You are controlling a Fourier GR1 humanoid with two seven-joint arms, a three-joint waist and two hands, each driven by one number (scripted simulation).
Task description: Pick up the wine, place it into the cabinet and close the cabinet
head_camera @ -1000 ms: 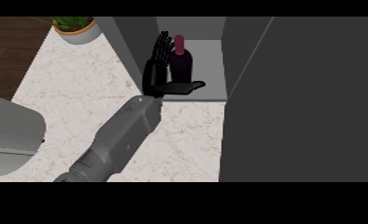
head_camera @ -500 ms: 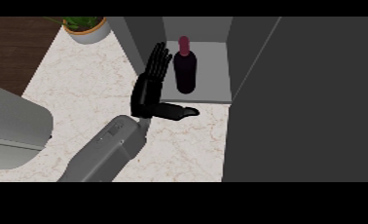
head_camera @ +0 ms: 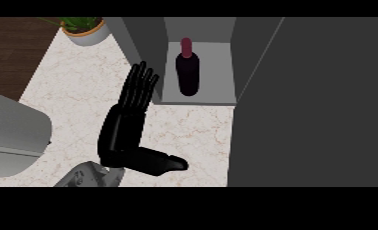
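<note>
The dark wine bottle (head_camera: 187, 74) with a red top stands upright inside the open cabinet (head_camera: 215, 84), on its pale floor near the front edge. My left hand (head_camera: 122, 134) is open on the counter side, below and to the left of the bottle. Its straight fingers (head_camera: 140, 86) point towards the cabinet's left wall, and its thumb (head_camera: 164, 163) sticks out to the right. It touches nothing and is clear of the bottle. The cabinet's dark grey door (head_camera: 306, 104) stands open and fills the right side of the view. My right hand does not show.
A potted plant (head_camera: 85, 28) stands at the back left of the marble counter (head_camera: 196, 129). A large grey rounded shape (head_camera: 18, 139) lies at the left edge. Dark wood (head_camera: 26, 49) lies beyond the counter's left edge.
My left hand has drawn back from beside the bottle towards the counter's near edge, staying open. The bottle stays standing in the cabinet.
</note>
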